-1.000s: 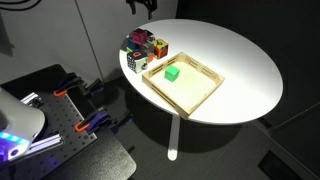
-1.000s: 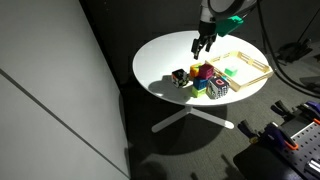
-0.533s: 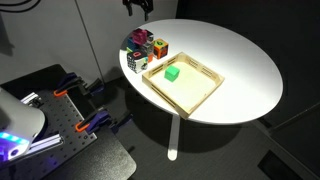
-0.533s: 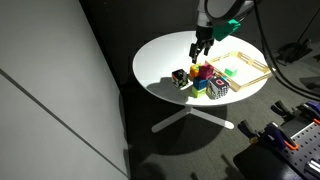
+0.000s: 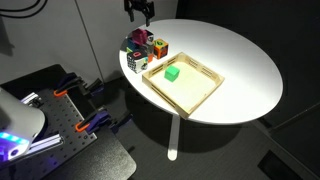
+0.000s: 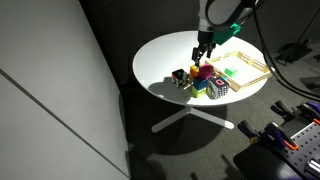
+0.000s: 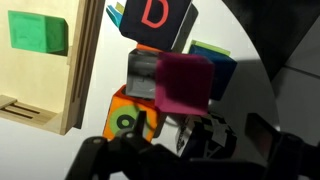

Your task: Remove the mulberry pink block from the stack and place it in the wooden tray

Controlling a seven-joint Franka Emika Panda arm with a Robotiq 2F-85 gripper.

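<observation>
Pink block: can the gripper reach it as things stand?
Probably yes. The gripper hangs just above the stack, jaws seemingly open, and the pink block sits on top with nothing over it.

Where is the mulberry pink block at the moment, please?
The mulberry pink block sits on top of the stack, beside the wooden tray near the table edge, with the gripper hovering just above it.

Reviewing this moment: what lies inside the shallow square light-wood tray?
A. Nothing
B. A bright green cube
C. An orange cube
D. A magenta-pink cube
B: in an exterior view a bright green cube lies alone inside the shallow light-wood tray, while the magenta-pink cube is with the cluster of multicoloured cubes outside the tray.
</observation>
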